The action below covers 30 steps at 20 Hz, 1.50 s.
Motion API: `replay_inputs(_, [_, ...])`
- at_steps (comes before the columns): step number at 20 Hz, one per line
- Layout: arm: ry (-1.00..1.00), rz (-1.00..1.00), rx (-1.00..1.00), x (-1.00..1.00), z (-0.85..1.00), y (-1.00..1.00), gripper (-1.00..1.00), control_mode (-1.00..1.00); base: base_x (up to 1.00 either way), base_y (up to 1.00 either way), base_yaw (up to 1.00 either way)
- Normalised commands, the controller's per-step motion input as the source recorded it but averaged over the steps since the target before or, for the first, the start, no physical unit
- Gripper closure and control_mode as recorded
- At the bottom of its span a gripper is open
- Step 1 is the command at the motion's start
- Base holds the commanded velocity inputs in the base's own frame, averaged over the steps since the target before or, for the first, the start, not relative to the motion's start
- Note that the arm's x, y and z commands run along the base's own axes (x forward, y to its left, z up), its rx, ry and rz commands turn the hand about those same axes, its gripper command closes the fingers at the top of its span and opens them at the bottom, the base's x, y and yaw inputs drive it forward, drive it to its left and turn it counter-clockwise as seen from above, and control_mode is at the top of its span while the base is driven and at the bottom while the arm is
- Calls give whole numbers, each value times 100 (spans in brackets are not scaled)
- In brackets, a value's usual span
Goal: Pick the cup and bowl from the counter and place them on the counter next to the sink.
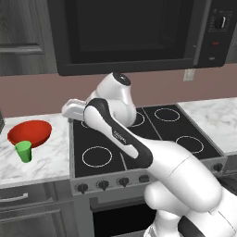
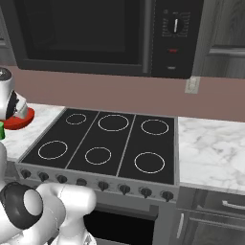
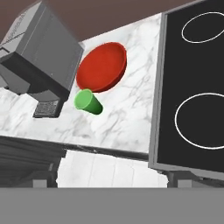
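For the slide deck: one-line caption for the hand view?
Green cup beside red bowl on the marble counter, left of the stovetop, seen from above.

Counter (image 1: pixel 51 155), white marble: red bowl (image 1: pixel 29 132) and green cup (image 1: pixel 23 151) stood upright, just beside each other.

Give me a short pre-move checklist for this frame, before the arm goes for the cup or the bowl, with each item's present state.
1. Cup upright on the counter: ok, it stands in front of the bowl.
2. Bowl resting right way up on the counter: ok.
3. Cup apart from the bowl, with room for the jaws: cannot tell; they overlap in the left base view and sit very close in the hand view.
4. Jaws open and holding nothing: ok; the fingertips are wide apart with nothing between them.
5. Grey appliance left of the cup not in the approach path: cannot tell; it stands close by.
6. Hand aimed at cup and bowl: ok, both sit mid-frame in the hand view.
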Motion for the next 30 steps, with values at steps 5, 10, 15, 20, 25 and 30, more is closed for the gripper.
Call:
replay_inputs(5, [2, 0, 0, 26, 0, 27, -100, -100, 0, 0, 0])
replay_inputs(10, [1, 0, -2, 24, 0, 56, -100, -100, 0, 0, 0])
replay_inputs(15, [1, 0, -2, 23, -11, 54, -100, -100, 0, 0, 0])
replay_inputs(20, [4, 1, -3, 16, -2, 31, -100, -100, 0, 0, 0])
replay_inputs(25, [1, 3, -4, 15, -14, 18, -100, -100, 0, 0, 0])
replay_inputs(30, [4, 2, -3, 8, -34, 11, -100, -100, 0, 0, 0])
